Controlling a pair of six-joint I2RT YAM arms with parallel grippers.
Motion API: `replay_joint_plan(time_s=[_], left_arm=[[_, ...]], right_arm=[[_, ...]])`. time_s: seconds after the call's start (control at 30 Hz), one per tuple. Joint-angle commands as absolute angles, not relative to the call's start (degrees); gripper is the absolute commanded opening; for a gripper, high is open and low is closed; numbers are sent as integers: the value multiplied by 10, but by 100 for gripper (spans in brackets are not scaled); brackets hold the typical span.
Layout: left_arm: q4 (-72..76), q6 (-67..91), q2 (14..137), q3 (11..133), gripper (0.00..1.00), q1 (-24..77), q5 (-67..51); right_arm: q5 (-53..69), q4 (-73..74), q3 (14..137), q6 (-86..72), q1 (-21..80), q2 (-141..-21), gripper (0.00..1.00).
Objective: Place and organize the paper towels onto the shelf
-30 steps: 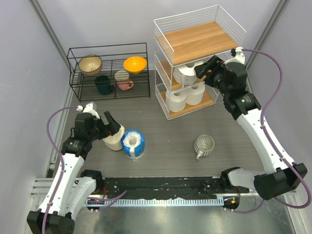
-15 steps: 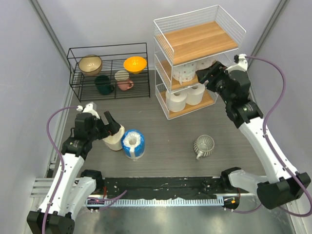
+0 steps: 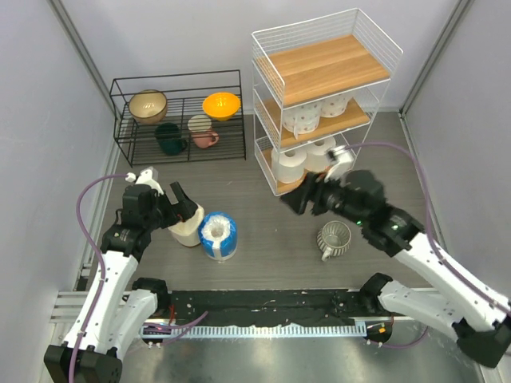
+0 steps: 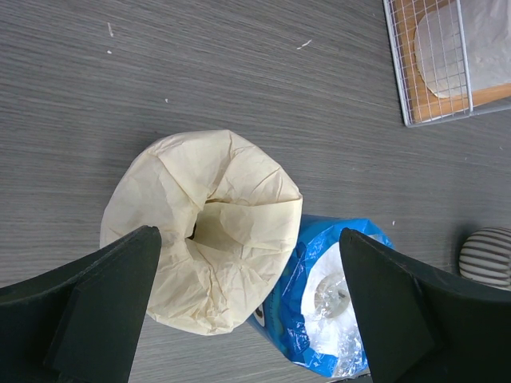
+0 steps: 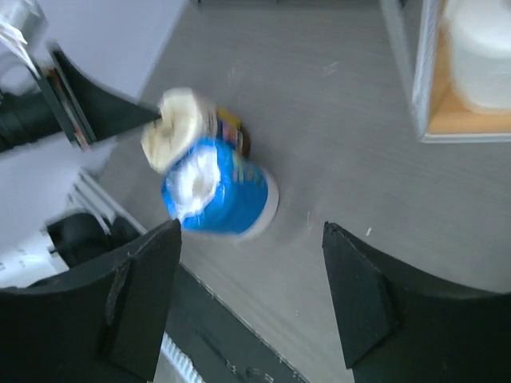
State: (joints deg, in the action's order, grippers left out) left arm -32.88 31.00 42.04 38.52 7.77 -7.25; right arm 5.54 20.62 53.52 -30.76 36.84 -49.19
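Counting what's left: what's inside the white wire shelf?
The shelf holds two white rolls on its middle board, two on the bottom; top board bare. Boards above partly cover them.

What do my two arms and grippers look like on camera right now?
Left arm and right arm match: white links, black joints, a looping purple cable each. Left gripper and right gripper: two black wedge fingers.

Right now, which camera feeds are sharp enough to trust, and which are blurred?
Right wrist view: smeared throughout, and the blue-and-white plastic-wrapped paper towel roll has soft edges. Left wrist view: sharp, with creases on the cream-beige paper towel roll reading crisply. Top external view: evenly lit, no glare, only the right gripper and arm clearly blurred.
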Motion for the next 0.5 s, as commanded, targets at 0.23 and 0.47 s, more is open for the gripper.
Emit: replay_joint_plan(time_s=[0.23, 0.47], left_arm=[[-313, 308, 425, 386, 100, 79, -70], [-313, 308, 426, 386, 100, 80, -76]], right_arm=[[-202, 96, 543, -429, 635, -756, 84], [-193, 62, 584, -446, 636, -825, 86]])
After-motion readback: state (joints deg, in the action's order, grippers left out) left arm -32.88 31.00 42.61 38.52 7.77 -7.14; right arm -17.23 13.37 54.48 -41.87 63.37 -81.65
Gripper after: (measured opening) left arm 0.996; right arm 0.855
